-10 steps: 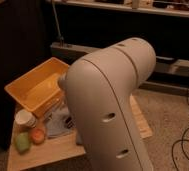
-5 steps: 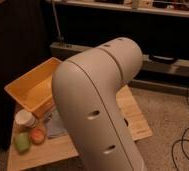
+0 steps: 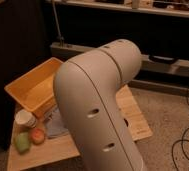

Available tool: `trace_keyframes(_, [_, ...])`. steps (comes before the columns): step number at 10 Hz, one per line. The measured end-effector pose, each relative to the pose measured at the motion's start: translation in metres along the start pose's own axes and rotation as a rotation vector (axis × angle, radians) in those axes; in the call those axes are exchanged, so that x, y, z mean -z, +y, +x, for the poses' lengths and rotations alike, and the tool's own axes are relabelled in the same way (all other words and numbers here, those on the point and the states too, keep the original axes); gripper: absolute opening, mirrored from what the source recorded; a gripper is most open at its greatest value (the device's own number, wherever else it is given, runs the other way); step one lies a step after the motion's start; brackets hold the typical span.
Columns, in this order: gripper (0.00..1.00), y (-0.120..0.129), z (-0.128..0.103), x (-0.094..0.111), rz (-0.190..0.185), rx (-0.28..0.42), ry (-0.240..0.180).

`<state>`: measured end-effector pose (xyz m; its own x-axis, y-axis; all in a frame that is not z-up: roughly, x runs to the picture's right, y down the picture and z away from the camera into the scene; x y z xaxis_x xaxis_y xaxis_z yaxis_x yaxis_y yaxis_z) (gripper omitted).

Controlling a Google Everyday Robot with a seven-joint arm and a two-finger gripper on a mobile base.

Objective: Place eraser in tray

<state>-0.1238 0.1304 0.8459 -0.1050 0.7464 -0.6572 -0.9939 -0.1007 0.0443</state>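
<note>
In the camera view the white arm (image 3: pixel 95 105) hides both the gripper, jaws spread wide with any hold untellable, and the eraser, so their bearing cannot be told; the tray (image 3: pixel 25 92) sits beyond, on the table's (image 3: pixel 135 115) far-left corner.

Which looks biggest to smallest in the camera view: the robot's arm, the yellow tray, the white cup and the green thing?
1. robot's arm, though it is nearest the camera
2. yellow tray
3. white cup and green thing look about alike

The pincer is out of view.
</note>
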Motion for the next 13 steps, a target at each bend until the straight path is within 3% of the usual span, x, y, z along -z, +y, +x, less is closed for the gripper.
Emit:
trace_keyframes(4, [0.8,-0.003,0.001,-0.012,-0.01,-0.002,0.012])
trace_keyframes(5, [0.8,-0.003,0.002,-0.012,-0.024,-0.002,0.011])
trace_keyframes(6, [0.8,-0.005,0.002,-0.007,-0.061,-0.006,0.001])
trace_keyframes(7, [0.8,-0.007,0.003,0.001,-0.133,-0.007,-0.019])
trace_keyframes(10, [0.8,-0.021,0.007,0.035,-0.441,0.055,-0.11])
trace_keyframes(11, [0.8,-0.022,0.008,0.045,-0.506,0.094,-0.133])
trace_keyframes(12, [0.8,-0.019,0.01,0.057,-0.54,0.14,-0.157])
trace_keyframes(13, [0.8,-0.016,0.012,0.062,-0.547,0.164,-0.165])
